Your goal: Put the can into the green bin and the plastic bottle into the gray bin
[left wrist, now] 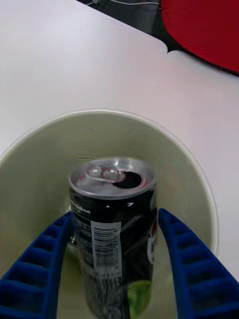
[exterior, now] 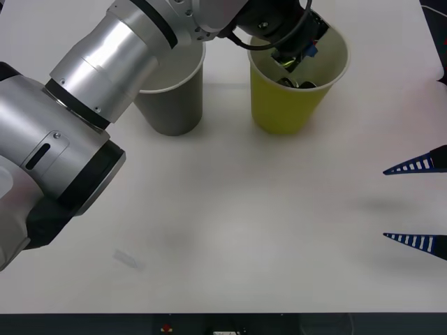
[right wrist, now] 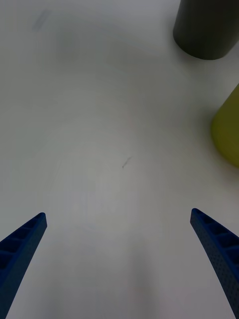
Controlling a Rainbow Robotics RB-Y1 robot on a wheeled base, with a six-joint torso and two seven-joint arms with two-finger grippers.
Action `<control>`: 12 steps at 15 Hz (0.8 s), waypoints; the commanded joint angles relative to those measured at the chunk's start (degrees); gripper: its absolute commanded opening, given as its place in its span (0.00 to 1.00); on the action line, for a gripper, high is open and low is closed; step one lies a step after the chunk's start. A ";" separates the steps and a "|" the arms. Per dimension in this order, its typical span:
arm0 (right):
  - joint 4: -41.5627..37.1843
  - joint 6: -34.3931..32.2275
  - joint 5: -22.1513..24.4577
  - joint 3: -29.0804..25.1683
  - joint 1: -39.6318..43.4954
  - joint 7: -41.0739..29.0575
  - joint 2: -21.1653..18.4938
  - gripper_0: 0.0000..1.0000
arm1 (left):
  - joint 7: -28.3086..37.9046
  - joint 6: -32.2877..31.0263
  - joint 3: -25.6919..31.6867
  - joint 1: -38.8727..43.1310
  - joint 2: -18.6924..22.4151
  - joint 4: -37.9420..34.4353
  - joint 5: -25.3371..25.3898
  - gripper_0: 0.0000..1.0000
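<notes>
The black can (left wrist: 114,219) with its silver top is tilted at the mouth of the green bin (left wrist: 164,134), looking blurred between the blue fingers of my left gripper (left wrist: 114,217), which flank it, splayed open. From the front, my left gripper (exterior: 293,52) reaches down into the green bin (exterior: 290,105), and a dark part of the can (exterior: 302,84) shows inside. The gray bin (exterior: 171,105) stands just left of the green one. My right gripper (exterior: 417,202) hovers open over the table's right side. The plastic bottle is out of view.
My left arm (exterior: 105,77) stretches across the table's left half and over the gray bin's rim. The right wrist view shows bare white table (right wrist: 109,124) with the gray bin (right wrist: 206,25) and green bin (right wrist: 228,127) beyond. A red object (left wrist: 209,25) lies past the table's edge.
</notes>
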 commanded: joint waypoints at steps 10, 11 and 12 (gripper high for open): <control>0.00 0.00 0.00 0.00 0.00 0.00 0.00 1.00 | -18.24 -12.39 15.01 0.34 8.09 -0.09 12.51 1.00; 0.00 0.00 0.00 0.00 0.00 0.00 0.00 1.00 | -21.06 -14.59 17.29 0.95 9.14 -0.09 14.00 1.00; 0.00 0.00 0.00 0.00 0.00 0.00 0.00 1.00 | -23.69 -15.47 18.88 2.27 10.20 -0.26 15.76 1.00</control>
